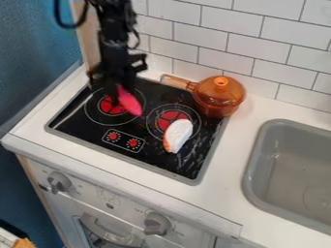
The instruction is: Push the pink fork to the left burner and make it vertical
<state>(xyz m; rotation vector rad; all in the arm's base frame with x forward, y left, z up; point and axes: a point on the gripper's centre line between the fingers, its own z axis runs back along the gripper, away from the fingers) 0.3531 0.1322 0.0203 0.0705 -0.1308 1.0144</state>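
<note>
In the camera view, the claw [115, 86] is hanging over the left burner [107, 105]; I cannot tell how wide it is standing or whether it is gripping anything. The pink fork [130, 102] is slanting just below it, overlapping that burner's right side.

White tile wall [236, 26] behind — blue wall [29, 63] (left side).

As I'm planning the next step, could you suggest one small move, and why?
Probably nudge the lower-right end of the pink fork leftward: it slants from upper left to lower right, that end lies beyond the red centre of the left burner, and the gripper is at its upper end.
</note>
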